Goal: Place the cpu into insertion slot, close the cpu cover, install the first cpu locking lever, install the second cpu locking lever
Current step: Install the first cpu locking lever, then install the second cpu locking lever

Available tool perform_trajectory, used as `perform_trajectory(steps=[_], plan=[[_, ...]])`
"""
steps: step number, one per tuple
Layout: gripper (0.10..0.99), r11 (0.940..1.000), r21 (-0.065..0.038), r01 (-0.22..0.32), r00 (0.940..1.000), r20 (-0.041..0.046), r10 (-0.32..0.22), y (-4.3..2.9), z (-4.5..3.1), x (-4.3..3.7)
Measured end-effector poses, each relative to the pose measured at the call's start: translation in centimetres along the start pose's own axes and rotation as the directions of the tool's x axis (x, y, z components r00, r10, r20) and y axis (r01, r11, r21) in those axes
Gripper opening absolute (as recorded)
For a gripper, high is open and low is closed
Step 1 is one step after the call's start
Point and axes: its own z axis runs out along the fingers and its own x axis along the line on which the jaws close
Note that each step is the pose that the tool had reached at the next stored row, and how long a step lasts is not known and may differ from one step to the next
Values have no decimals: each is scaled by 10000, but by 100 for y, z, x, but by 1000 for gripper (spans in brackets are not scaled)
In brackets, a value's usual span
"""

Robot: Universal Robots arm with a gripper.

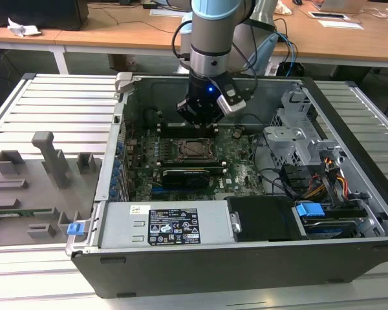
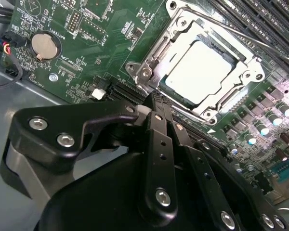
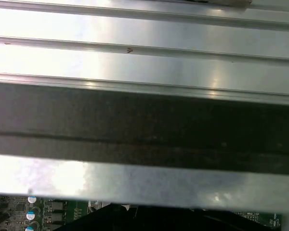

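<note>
Silver-beige cpu (image 2: pixel 200 72) under cover frame (image 2: pixel 156 60)

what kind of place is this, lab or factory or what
Likely a robotics lab or workshop: an open grey desktop computer case lies on a ribbed aluminium table, wooden desks stand behind, and grey printed fixtures sit beside the case.

The exterior view stands off from the open computer case (image 1: pixel 246 213), looking down at a slant over its near wall onto the motherboard (image 1: pixel 187 165), with the arm (image 1: pixel 213 39) coming in from twelve o'clock. The second wrist view sits close above the gripper (image 2: pixel 156 103), facing down past it onto the insertion slot (image 2: pixel 200 67). The first wrist view looks closely at the ribbed worktop (image 3: pixel 144 62) and case wall (image 3: pixel 144 125). All three share the motherboard.
</note>
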Motion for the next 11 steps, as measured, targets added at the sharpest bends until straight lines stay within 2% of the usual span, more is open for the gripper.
perform_trajectory(steps=[11], plan=[[106, 10000, 1, 2, 10000, -1, -2, -28, -2, 2]])
